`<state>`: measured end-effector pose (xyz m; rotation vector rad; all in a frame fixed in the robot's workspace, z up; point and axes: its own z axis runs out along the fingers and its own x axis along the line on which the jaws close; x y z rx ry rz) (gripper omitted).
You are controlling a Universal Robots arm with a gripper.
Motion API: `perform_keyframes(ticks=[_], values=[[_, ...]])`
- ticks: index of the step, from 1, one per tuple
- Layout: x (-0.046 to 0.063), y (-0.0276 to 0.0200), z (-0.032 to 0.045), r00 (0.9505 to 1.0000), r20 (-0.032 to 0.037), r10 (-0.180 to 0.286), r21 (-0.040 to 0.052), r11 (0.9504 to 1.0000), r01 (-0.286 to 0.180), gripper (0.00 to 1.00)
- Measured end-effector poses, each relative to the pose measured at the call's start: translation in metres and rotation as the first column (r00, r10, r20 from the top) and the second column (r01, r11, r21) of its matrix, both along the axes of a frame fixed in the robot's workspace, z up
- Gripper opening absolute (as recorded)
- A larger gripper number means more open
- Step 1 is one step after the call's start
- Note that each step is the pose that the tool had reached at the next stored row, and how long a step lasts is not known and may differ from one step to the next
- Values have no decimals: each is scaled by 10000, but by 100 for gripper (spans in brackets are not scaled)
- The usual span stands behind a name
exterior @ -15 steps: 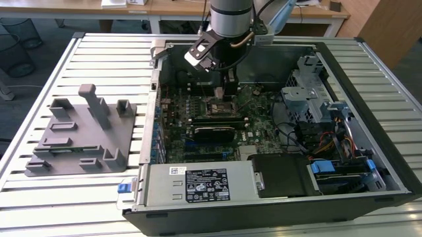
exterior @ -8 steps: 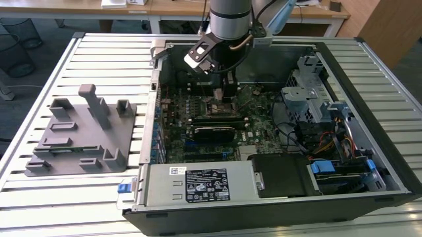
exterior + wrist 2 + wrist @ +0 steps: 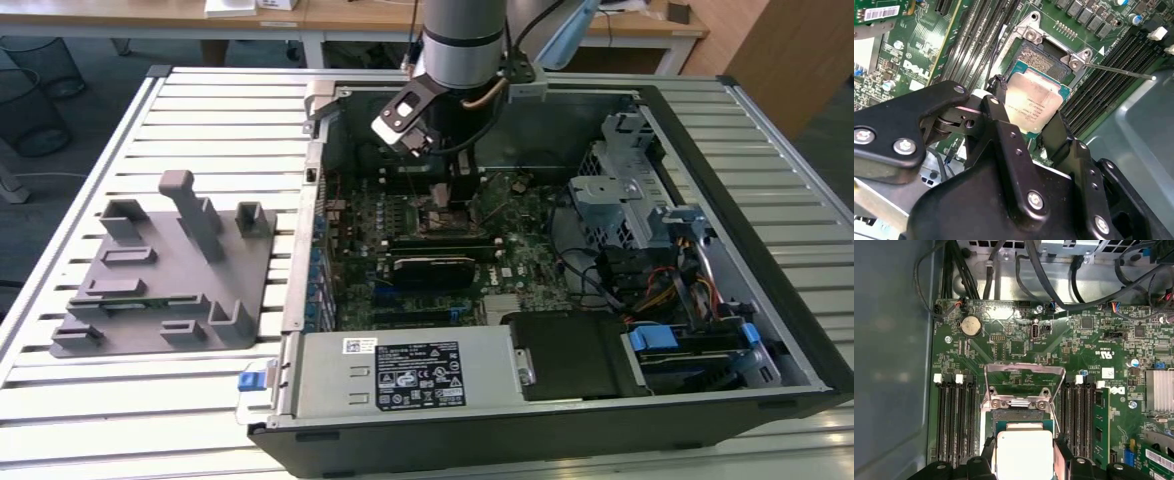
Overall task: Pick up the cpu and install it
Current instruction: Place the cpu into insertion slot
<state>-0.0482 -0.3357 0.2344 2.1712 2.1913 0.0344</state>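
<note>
Arm [image 3: 461, 40] reaching down into the computer case [image 3: 534, 440] at upper middle of the exterior view, pincer [image 3: 1029, 122] pinching the cpu [image 3: 1034, 100] between both fingers, over the open socket [image 3: 1046, 56]

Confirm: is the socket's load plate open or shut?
Open. In the first wrist view the load plate is swung back off the socket, leaving the cpu uncovered.

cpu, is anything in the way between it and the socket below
Nothing visible. The cpu, held in the tool, is right over the open socket; the hinged metal frame is flipped back, clear of it.
</note>
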Motion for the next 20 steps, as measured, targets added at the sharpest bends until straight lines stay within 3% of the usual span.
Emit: perform_keyframes(ticks=[20], values=[[-12, 1, -211, 10000, 0, 0, 61, 10000, 0, 54]])
